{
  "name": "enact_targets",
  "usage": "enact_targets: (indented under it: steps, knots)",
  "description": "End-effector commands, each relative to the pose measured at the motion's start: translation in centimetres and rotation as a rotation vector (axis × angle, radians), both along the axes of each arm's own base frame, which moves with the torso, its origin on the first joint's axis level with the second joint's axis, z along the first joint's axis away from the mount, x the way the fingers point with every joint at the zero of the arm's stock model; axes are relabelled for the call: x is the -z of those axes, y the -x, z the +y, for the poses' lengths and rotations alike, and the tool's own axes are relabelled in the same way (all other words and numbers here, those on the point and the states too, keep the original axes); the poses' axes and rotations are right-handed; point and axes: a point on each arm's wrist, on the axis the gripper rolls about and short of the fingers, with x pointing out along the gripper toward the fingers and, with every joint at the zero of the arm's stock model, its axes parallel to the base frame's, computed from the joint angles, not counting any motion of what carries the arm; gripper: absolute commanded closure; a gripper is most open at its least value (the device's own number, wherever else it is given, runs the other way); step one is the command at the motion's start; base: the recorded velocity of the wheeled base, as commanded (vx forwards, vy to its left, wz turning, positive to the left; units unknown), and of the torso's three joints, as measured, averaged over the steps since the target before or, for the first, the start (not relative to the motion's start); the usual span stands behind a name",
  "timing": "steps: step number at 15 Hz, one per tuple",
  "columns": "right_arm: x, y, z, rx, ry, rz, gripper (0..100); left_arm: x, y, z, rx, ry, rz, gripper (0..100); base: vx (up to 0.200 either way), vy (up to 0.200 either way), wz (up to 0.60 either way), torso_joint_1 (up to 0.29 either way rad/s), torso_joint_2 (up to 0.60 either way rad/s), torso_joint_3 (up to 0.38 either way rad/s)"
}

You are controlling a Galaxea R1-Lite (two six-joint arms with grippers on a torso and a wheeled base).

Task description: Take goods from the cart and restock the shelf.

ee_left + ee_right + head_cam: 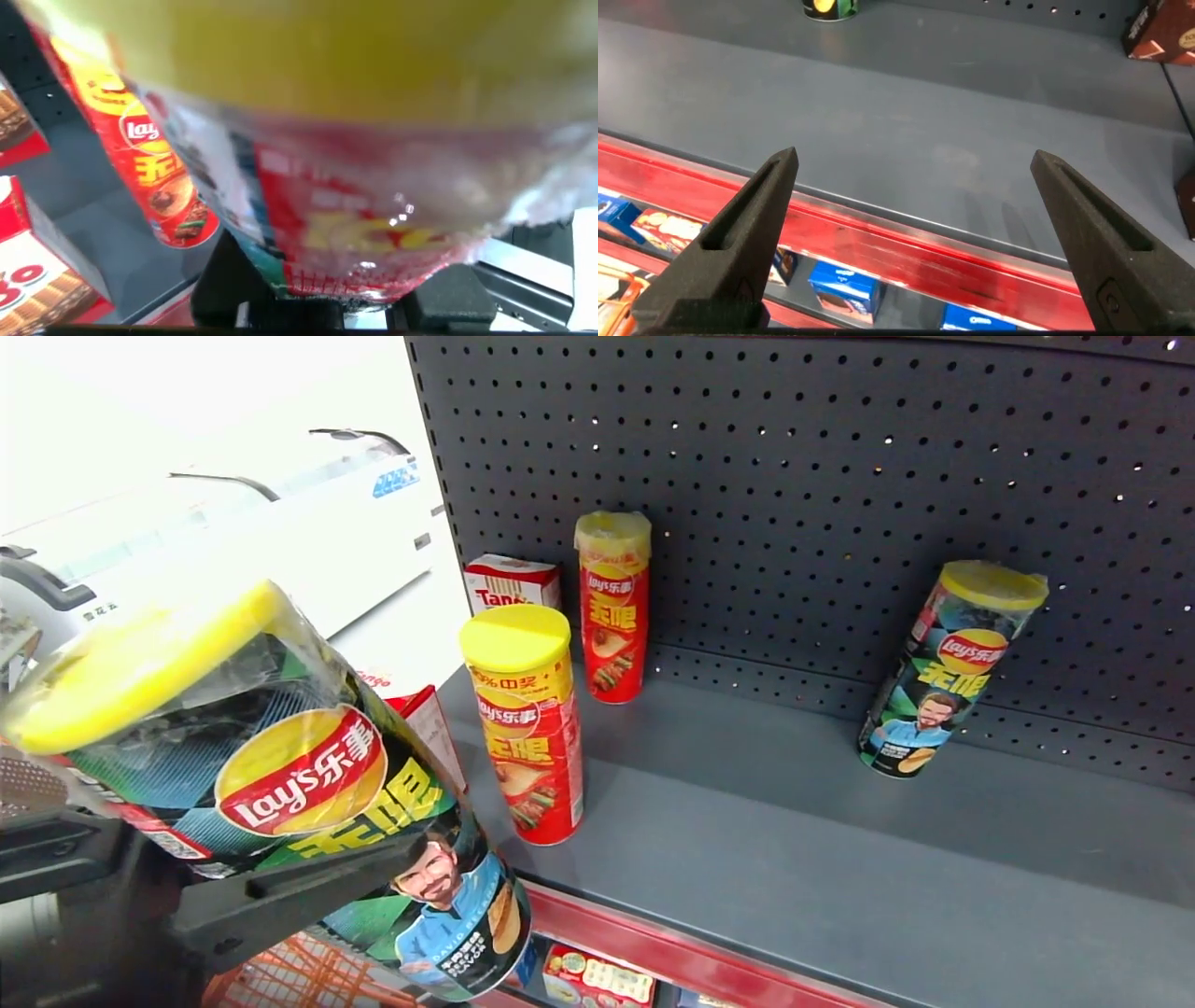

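Observation:
My left gripper (299, 887) is shut on a green-and-black chips can (280, 784) with a yellow lid, held tilted at the lower left, in front of the shelf's left end. The same can (355, 187) looms close in the left wrist view. On the grey shelf (794, 840) stand two red chips cans, one near the front (527, 728) and one at the back (613, 607). A second green can (952, 672) stands near the pegboard on the right. My right gripper (915, 161) hangs open and empty over the shelf's front edge.
A red-and-white box (512, 582) stands at the shelf's back left, another box (425, 719) behind my held can. The red price rail (878, 243) lines the shelf front, with goods below (597, 980). The orange cart (289, 975) is at the bottom left. The shelf's middle is bare.

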Motion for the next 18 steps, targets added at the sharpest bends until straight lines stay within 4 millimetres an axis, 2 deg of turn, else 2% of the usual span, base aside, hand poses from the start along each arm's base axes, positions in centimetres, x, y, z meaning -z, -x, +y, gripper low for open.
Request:
enact_targets:
  steps: [1, 2, 11, 18]
  knots:
    - [0.0, 0.0, 0.0, 0.0, 0.001, 0.001, 0, 0.0, 0.0, 0.0, -0.001, 0.0, 0.001, 100, 0.0, 0.0, 0.0, 0.0, 0.0, 0.0]
    - [0.0, 0.0, 0.0, 0.0, 0.001, 0.001, 0, 0.0, 0.0, 0.0, -0.001, 0.0, 0.0, 100, 0.0, 0.0, 0.0, 0.0, 0.0, 0.0]
    - [0.0, 0.0, 0.0, 0.0, 0.001, 0.001, 0, 0.3, 0.5, 0.3, -0.006, 0.0, 0.0, 100, 0.0, 0.0, -0.6, 0.003, 0.0, 0.002]
    - [0.0, 0.0, 0.0, 0.0, 0.001, 0.001, 0, 0.7, 1.0, 0.6, -0.012, 0.0, 0.002, 100, 0.0, 0.0, 0.0, 0.0, 0.0, 0.0]
